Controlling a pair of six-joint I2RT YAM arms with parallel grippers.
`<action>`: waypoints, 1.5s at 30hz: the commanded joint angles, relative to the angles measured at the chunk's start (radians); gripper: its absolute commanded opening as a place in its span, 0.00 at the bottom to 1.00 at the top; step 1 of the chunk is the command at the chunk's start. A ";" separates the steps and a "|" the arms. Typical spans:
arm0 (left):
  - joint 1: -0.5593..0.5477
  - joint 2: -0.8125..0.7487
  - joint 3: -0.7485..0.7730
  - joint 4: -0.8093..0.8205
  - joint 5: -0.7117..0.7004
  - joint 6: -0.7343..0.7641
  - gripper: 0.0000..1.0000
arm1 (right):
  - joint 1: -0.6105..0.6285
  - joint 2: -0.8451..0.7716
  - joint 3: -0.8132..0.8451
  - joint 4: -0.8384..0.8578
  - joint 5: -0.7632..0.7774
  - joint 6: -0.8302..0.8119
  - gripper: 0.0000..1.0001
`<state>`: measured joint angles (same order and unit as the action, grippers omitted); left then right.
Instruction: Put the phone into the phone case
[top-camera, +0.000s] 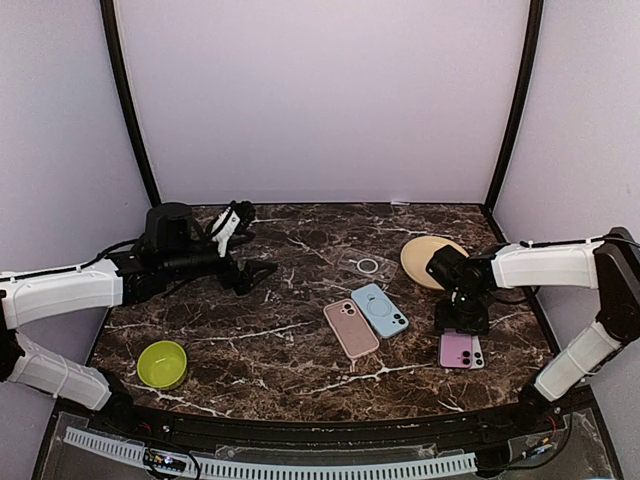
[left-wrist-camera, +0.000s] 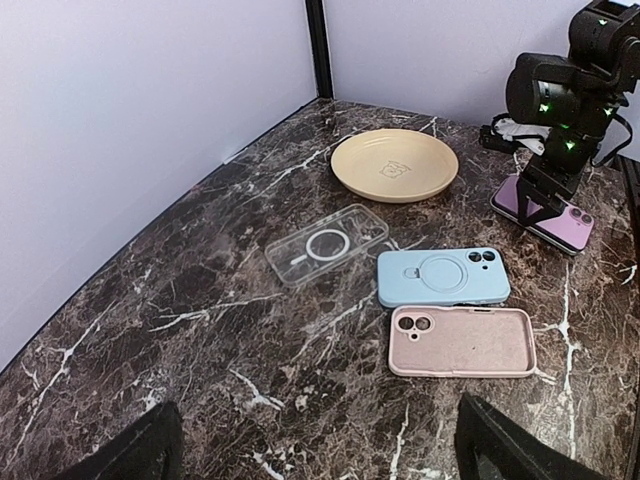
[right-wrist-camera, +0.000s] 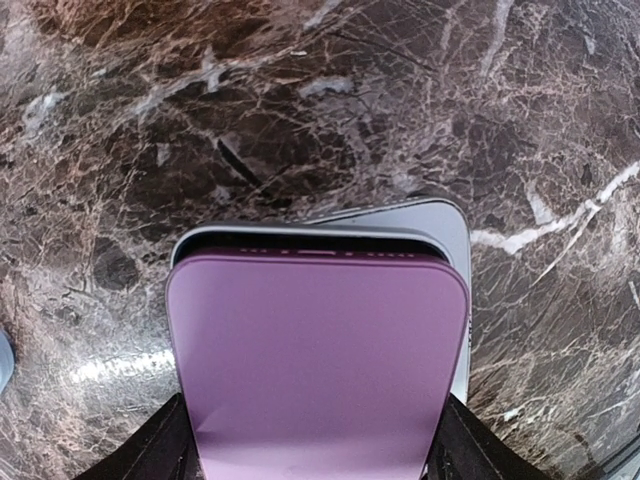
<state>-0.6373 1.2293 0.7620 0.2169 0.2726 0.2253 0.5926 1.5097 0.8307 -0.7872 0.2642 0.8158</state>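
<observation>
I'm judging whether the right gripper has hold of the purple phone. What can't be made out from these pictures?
- Top view: the right gripper covers the far end of the purple phone.
- Right wrist: the phone hides most of the grey item beneath it; phone or case, unclear.
- Right wrist: the bottom edge cuts off the phone's near end; whether the fingers press it is unclear.

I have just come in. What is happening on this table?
The right tool is down over the purple phone, a finger at each side; whether it grips is unclear. The phone lies partly on a silver thing. The left tool hangs open, far off. The pink case, blue case and clear case lie untouched.
</observation>
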 joint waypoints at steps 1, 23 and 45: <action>-0.006 -0.024 -0.015 0.035 0.015 0.006 0.97 | -0.010 0.009 -0.032 -0.001 0.020 -0.016 0.62; -0.009 -0.026 -0.015 0.043 0.039 -0.012 0.96 | 0.083 -0.072 0.114 0.026 0.033 -0.106 0.39; -0.081 -0.005 0.003 0.444 0.139 -0.472 0.70 | 0.461 0.139 0.730 0.727 0.162 -0.431 0.29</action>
<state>-0.6861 1.2469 0.7547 0.4717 0.4545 -0.1436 0.9951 1.6367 1.4910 -0.2710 0.3405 0.4603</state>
